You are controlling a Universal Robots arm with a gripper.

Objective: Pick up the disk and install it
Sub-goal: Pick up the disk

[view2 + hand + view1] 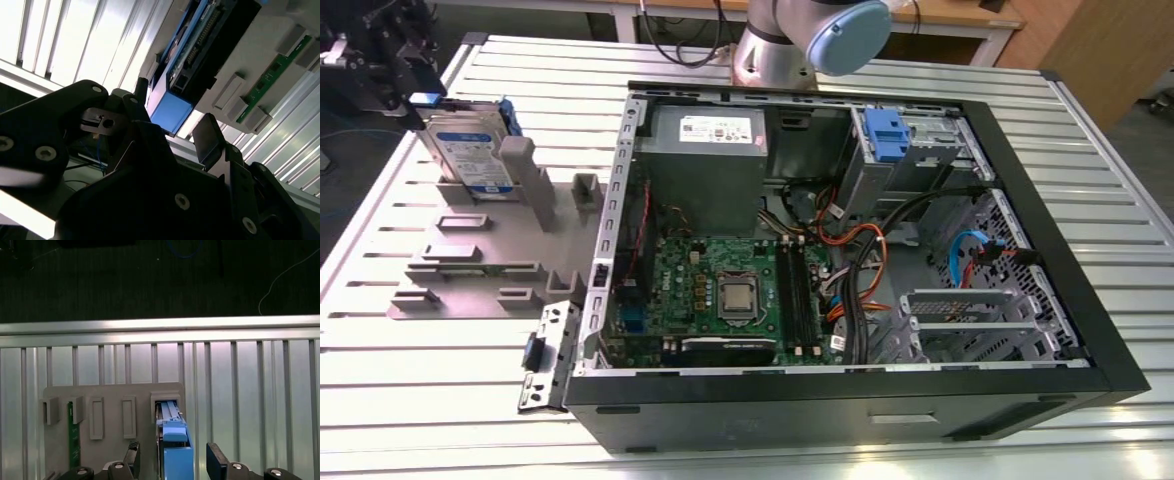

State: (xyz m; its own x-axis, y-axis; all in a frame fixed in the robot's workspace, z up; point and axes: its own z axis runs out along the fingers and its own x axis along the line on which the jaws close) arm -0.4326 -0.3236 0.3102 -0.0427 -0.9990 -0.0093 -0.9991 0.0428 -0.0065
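The disk (464, 150) stands on edge in a slot of the grey holder plate (467, 265) at the exterior view's left, with its white-and-blue label facing out. Its blue rail (176, 455) and connector end (192, 50) show in both wrist views. My gripper (416, 98) is at the disk's far upper end. It is open (174, 462), with one dark fingertip (132, 454) on each side of the blue rail and a gap on both sides. In the second wrist view the gripper (175, 112) straddles the same blue end (169, 111).
An open computer case (854, 390) lies in the middle of the slatted metal table (1067, 140), with a blue latch (887, 135) at its drive bay and a grey metal box (707, 140) beside it. A green memory stick (74, 437) stands in another holder slot. The table edge (160, 327) is just beyond the holder.
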